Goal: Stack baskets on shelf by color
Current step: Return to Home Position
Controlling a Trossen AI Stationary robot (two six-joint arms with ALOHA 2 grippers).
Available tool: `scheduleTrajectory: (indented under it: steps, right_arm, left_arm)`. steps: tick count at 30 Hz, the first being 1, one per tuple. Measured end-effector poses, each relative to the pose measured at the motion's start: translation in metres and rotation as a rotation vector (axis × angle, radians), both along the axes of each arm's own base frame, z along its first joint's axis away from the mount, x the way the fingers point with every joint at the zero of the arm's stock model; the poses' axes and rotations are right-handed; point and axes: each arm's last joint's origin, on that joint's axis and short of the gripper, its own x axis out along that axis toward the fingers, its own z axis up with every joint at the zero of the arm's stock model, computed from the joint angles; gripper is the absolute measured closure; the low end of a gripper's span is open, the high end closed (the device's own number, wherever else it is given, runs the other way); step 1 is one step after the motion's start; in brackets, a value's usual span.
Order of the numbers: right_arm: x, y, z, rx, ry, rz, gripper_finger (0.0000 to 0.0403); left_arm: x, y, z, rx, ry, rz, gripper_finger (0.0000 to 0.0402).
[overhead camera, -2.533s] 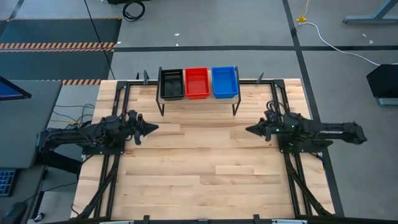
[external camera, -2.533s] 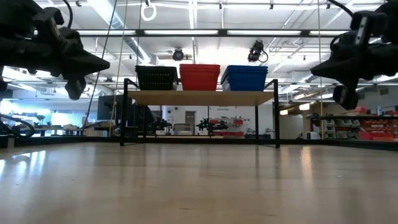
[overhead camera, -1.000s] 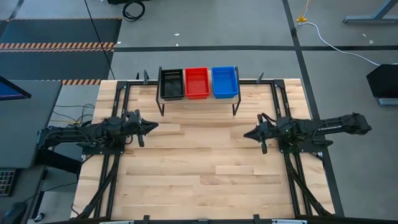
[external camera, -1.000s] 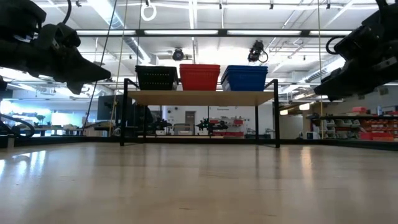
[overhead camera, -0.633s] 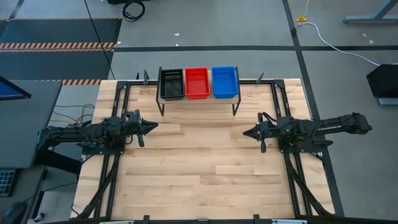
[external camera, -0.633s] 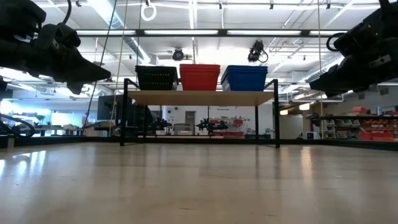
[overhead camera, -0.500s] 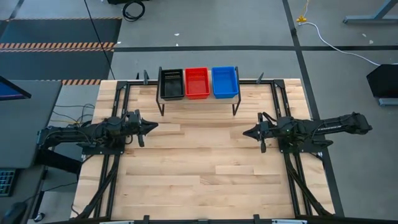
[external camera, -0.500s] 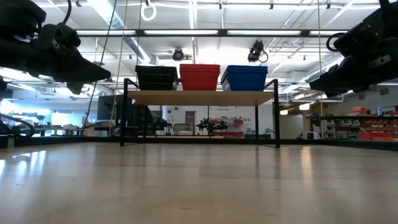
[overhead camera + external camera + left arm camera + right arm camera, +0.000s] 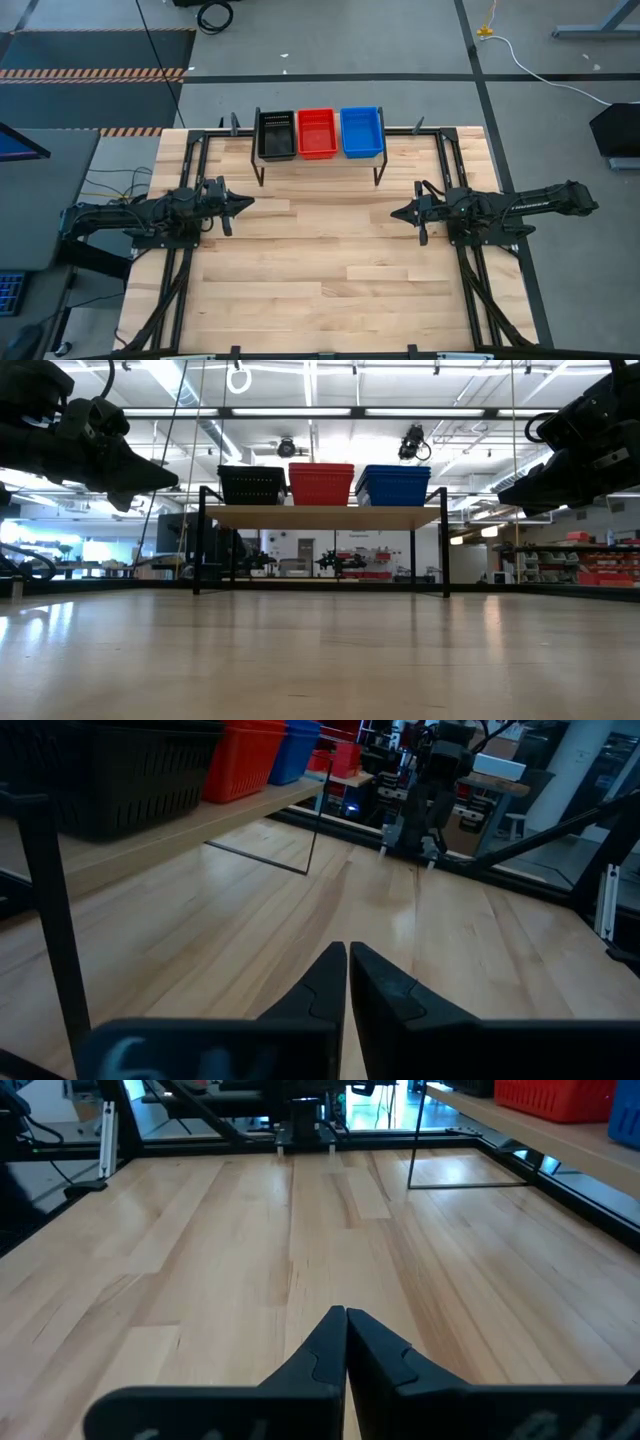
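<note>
The shelf [image 9: 320,160] stands at the table's far middle on thin black legs. On its top sit a black basket stack [image 9: 277,134], a red stack [image 9: 317,133] and a blue stack [image 9: 361,131], side by side; they also show in the low view [image 9: 322,484]. My left gripper [image 9: 250,203] is shut and empty at the table's left, above the wood. My right gripper [image 9: 394,212] is shut and empty at the table's right. Both point toward the table's middle.
Black frame rails [image 9: 190,180] run along the table's left and right sides [image 9: 460,260]. The wooden tabletop [image 9: 320,270] lies bare between the arms and toward the near edge. The shelf's legs [image 9: 445,550] stand on the far part of the table.
My right gripper has sunk a little and crept slightly toward the table's left, then come to rest. The left gripper has turned and dipped slightly; the baskets have kept still.
</note>
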Motion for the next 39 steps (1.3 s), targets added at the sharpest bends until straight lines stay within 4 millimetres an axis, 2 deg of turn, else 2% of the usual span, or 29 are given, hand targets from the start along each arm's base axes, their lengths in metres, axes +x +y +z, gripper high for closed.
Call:
scheduleTrajectory:
  steps: [13, 23, 32, 39]
  right_arm:
    - [0.0000, 0.0000, 0.0000, 0.000, 0.000, 0.000, 0.0387]
    - [0.0000, 0.0000, 0.0001, 0.000, 0.000, 0.000, 0.0387]
    - [0.0000, 0.0000, 0.0001, 0.000, 0.000, 0.001, 0.0387]
    - [0.0000, 0.0000, 0.0001, 0.000, 0.000, 0.000, 0.0387]
  left_arm:
    - [0.0000, 0.0000, 0.0000, 0.000, 0.000, 0.000, 0.0370]
    - [0.0000, 0.0000, 0.0001, 0.000, -0.001, 0.000, 0.0380]
    - [0.0000, 0.0000, 0.0001, 0.000, -0.001, 0.000, 0.0369]
    - [0.0000, 0.0000, 0.0001, 0.000, -0.001, 0.000, 0.0379]
